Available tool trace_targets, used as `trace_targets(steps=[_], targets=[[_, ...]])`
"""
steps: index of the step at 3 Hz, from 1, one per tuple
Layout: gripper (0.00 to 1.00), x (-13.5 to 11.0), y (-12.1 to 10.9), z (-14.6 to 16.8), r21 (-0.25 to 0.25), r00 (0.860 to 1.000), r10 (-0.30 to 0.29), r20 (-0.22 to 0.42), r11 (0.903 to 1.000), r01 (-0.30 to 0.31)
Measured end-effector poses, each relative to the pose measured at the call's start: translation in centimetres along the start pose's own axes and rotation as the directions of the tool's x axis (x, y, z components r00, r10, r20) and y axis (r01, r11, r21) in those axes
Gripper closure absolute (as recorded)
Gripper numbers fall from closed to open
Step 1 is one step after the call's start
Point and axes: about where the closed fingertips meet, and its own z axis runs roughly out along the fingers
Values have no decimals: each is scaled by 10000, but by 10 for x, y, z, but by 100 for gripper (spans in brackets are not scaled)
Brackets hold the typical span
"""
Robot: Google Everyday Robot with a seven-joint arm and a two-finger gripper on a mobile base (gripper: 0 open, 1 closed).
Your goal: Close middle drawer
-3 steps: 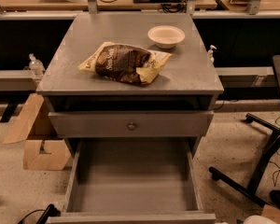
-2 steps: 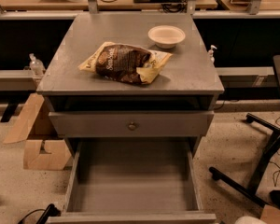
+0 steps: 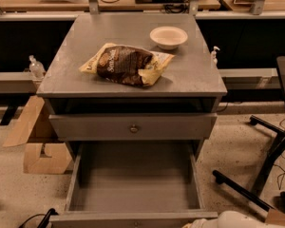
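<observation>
Grey cabinet top (image 3: 76, 75) carries chip bag (image 3: 126, 64) mid-left & white bowl (image 3: 168, 36) back right, apart.

Only thing with print on it is the snack bag (image 3: 126, 65) lying on the cabinet top (image 3: 71, 75). There's pale lettering across its dark brown panel that looks like it starts with "Sun", but the rest is too smeared to make out. No other writing I can read. The gripper is out of shot, with just a white bit of the robot (image 3: 232, 220) at the bottom edge.
</observation>
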Motion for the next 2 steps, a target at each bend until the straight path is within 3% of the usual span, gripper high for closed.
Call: trace_targets(steps=[1,2], targets=[[100,-24,-15,5,229,9979,-641,-86,9977,643],[100,-24,-16,5,229,9979,-642,-86,9977,644]])
